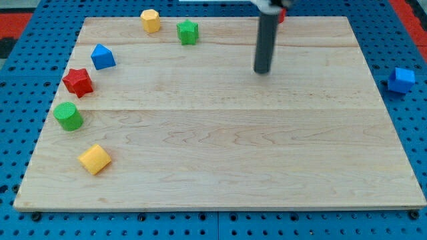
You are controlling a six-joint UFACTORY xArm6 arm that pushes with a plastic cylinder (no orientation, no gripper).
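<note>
Rod tip (263, 71) rests on bare board (220, 147), upper middle, touching no block. No fingers: just a plain rod. The green star (188, 31) is to the view's left, well apart. A red block (281, 15) peeks out behind the rod at the top edge. Yellow hexagon (151, 20) further left.

Left edge, top to bottom: blue block (102, 57), red star (78, 81), green cylinder (68, 115), yellow cube (95, 159). Another blue block (401, 79) lies off the board, right.
</note>
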